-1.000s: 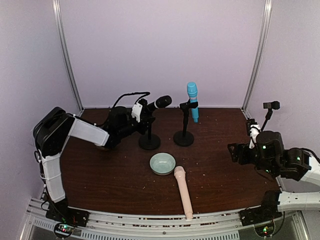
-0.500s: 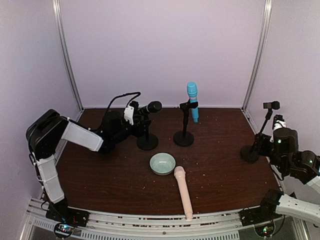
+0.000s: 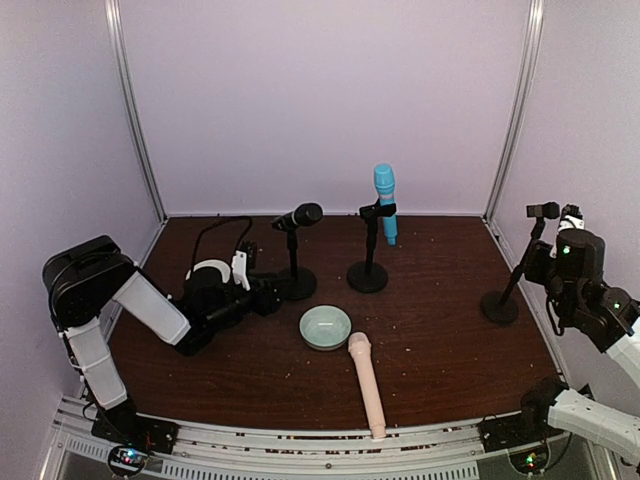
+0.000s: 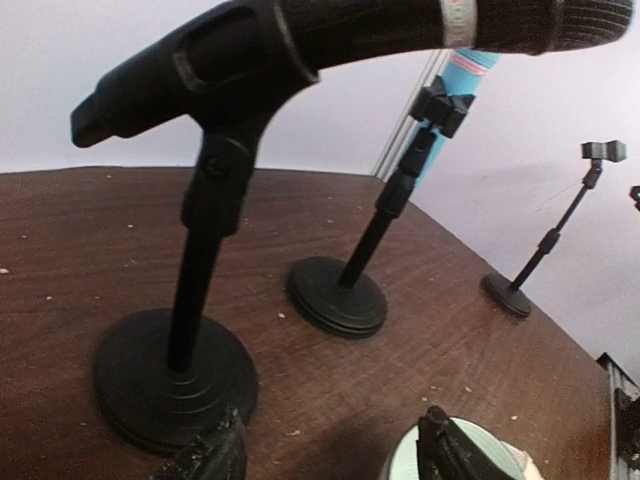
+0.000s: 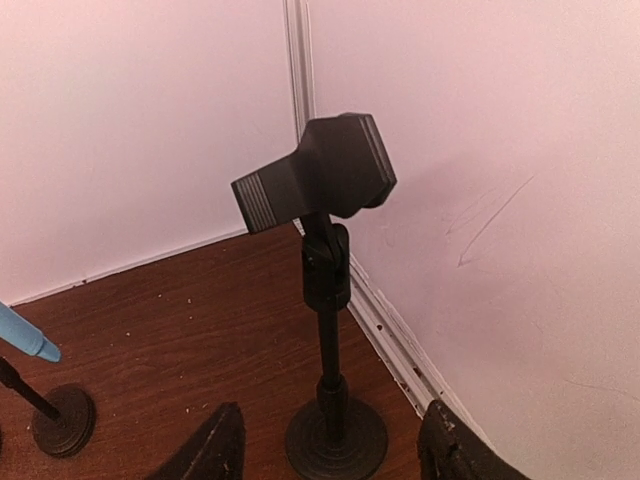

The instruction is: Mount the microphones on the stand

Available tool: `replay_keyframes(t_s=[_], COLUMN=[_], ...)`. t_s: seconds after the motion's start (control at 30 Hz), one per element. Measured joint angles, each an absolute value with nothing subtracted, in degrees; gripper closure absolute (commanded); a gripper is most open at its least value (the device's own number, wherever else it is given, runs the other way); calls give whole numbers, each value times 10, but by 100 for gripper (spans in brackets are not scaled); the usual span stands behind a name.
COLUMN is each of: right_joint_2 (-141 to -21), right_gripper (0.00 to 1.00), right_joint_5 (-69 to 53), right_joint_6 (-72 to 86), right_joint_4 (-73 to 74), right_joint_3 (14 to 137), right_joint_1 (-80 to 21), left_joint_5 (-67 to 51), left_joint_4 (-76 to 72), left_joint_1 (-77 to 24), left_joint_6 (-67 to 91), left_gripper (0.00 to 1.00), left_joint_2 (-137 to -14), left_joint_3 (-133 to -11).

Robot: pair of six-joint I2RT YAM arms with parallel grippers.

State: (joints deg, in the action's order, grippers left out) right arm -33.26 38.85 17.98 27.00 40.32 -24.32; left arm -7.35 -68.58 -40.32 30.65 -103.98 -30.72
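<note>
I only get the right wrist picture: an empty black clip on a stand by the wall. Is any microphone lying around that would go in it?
Observer: Yes. A pale pink-beige microphone lies flat on the table, near its front edge, on no stand.
Operator: And the blue tip at my left edge?
Observer: That is the light blue microphone, standing upright in the clip of the middle stand.
Operator: Any third one?
Observer: A black microphone sits clipped in the left stand, tilted near level.
</note>
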Motion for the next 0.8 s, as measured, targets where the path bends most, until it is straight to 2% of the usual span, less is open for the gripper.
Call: replay_keyframes(t_s=[0.2, 0.5, 0.6, 0.8], right_joint_2=[-392, -462, -475, -499], right_gripper=[41, 52, 58, 86], right_joint_5=[354, 302, 282, 247], right_joint_6=[136, 107, 104, 96], right_joint_4=[206, 136, 114, 83], right_joint_3=[409, 419, 419, 418], right_joint_1=[-189, -123, -105, -79], left_joint_5=[-103, -125, -137, -151], left_joint_4=[-748, -787, -806, -830], left_joint_1=[-425, -431, -431, -434], left_joint_6=[337, 371, 389, 407], left_gripper=[43, 47, 49, 53], left_joint_2=[-1040, -1040, -1041, -1042], left_joint_3=[-295, -293, -293, -293])
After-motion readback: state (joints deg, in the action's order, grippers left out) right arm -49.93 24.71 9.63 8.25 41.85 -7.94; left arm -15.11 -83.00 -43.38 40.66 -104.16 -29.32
